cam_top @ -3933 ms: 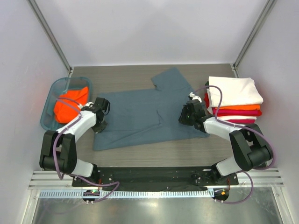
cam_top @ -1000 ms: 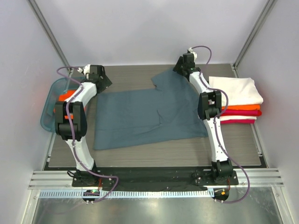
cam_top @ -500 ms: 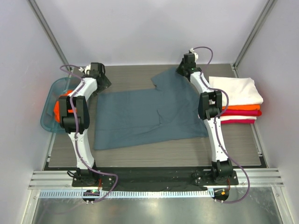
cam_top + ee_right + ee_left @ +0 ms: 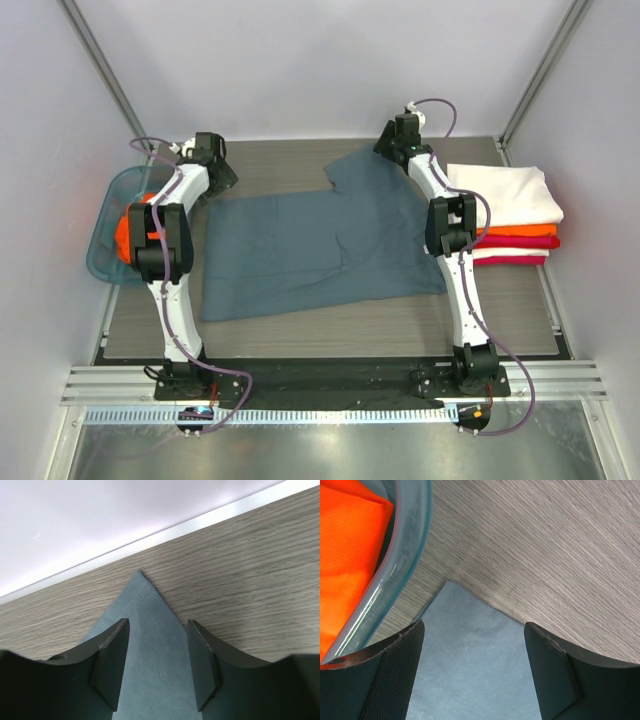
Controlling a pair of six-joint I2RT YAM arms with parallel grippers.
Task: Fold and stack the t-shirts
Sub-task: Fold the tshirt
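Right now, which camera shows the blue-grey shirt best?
Top external: nearly the whole blue-grey shirt is in frame, its outline clear. The left wrist view shows only one corner of it, near the basket. The right wrist view shows only a pointed tip.

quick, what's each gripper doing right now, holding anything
Left gripper: open, over a corner of the blue-grey t-shirt, holding nothing.
Right gripper: open, astride another corner, holding nothing.
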